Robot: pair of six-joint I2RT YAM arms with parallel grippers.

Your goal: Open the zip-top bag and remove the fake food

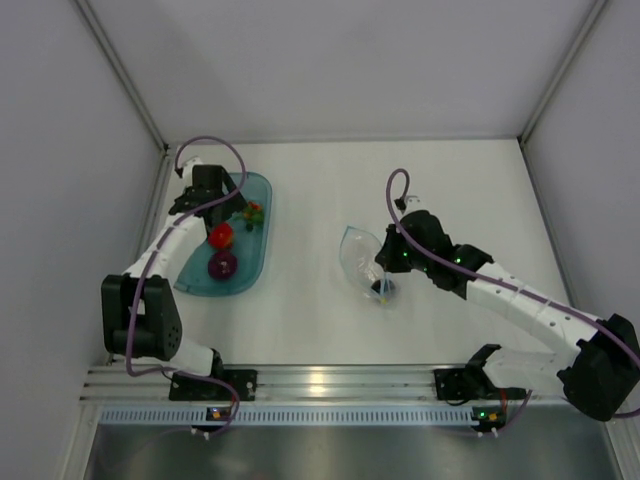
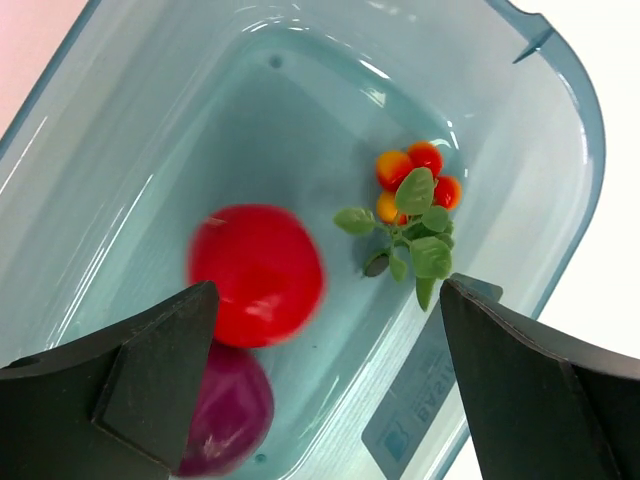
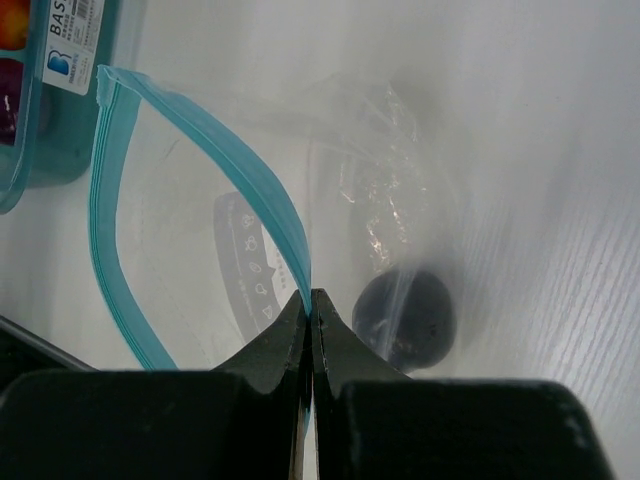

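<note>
The clear zip-top bag (image 1: 360,262) lies mid-table with its blue zip strip (image 3: 240,180) open. My right gripper (image 3: 312,300) is shut on the zip strip. A dark purple-black piece (image 3: 405,320) is still inside the bag, also in the top view (image 1: 385,290). My left gripper (image 2: 325,350) is open over the teal tub (image 1: 205,280). In the tub lie a red ball (image 2: 257,272), a magenta piece (image 2: 228,412) and a green-orange-red bit (image 2: 410,205).
The teal tub (image 2: 560,150) stands at the left of the table, close to the left wall. White walls enclose the table on three sides. An aluminium rail (image 1: 330,385) runs along the near edge.
</note>
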